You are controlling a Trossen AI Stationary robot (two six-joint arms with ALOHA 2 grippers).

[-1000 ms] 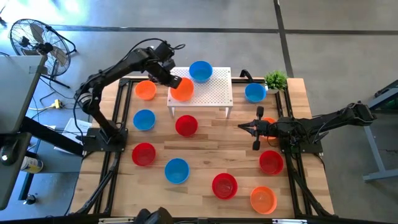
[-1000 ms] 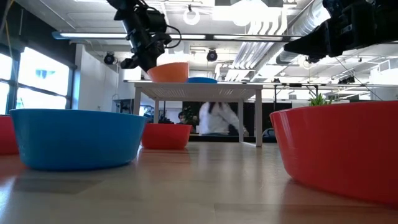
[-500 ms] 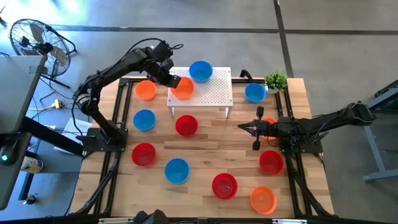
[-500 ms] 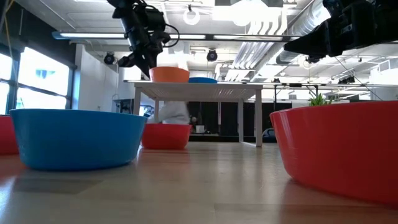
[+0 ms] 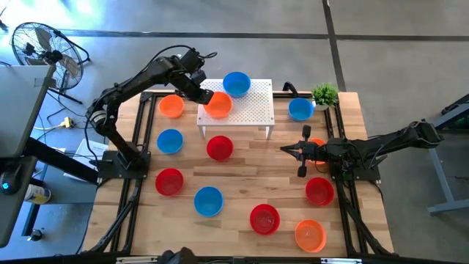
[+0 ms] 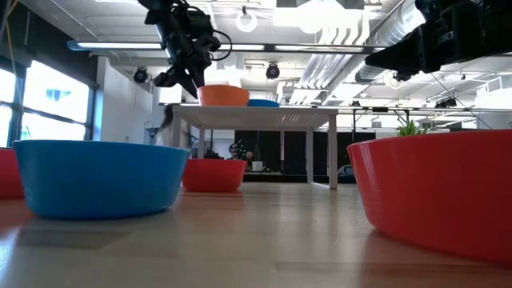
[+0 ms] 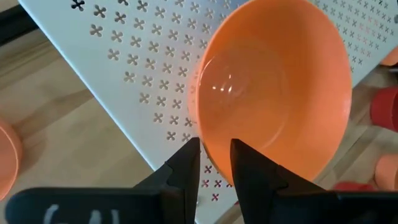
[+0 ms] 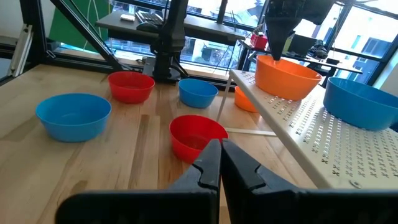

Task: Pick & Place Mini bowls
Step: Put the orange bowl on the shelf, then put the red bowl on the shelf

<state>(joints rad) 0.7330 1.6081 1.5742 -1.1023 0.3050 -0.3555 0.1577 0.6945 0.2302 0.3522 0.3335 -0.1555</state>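
My left hand (image 5: pixel 203 94): fingers parted, straddling the rim of the orange mini bowl (image 5: pixel 218 105) | bowl: resting upright on the white perforated stand (image 5: pixel 256 110), near its edge | my right hand (image 5: pixel 291 151): closed, empty, above the desk (image 5: pixel 249 172)

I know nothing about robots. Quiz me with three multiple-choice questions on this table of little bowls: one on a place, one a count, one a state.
1. The glossy orange plastic bowl at the left arm's jaws sits:
A) on the white perforated stand
B) on the floor
C) inside a red bowl

2. Bowls on that stand:
A) one
B) two
C) four

3. The right arm's jaws are:
A) wide open
B) shut, empty
C) shut on a bowl

Answers:
1. A, it rests on the stand's top.
2. B, the orange one and a glossy blue plastic bowl.
3. B, they meet with nothing between.
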